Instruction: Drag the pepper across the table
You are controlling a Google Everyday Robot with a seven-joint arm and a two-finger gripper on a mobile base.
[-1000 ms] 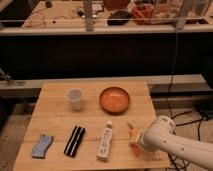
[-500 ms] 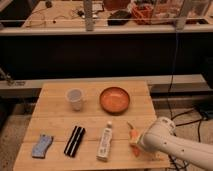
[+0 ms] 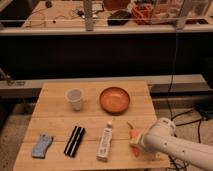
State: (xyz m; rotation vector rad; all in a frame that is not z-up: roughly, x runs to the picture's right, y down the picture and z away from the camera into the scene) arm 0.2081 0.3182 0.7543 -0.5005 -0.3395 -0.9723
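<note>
An orange pepper [image 3: 134, 136] lies on the wooden table [image 3: 55, 115] near its front right corner. My white arm [image 3: 172, 147] reaches in from the lower right. My gripper [image 3: 138, 144] is over the pepper's middle, and both ends of the pepper show.
On the table stand a white cup [image 3: 75, 99] and an orange bowl [image 3: 114, 99] at the back. A blue sponge [image 3: 42, 145], a black bar [image 3: 75, 140] and a white tube [image 3: 105, 142] lie along the front. A dark shelf wall stands behind the table.
The arm has stayed in place over the pepper. The pepper stays about where it was.
</note>
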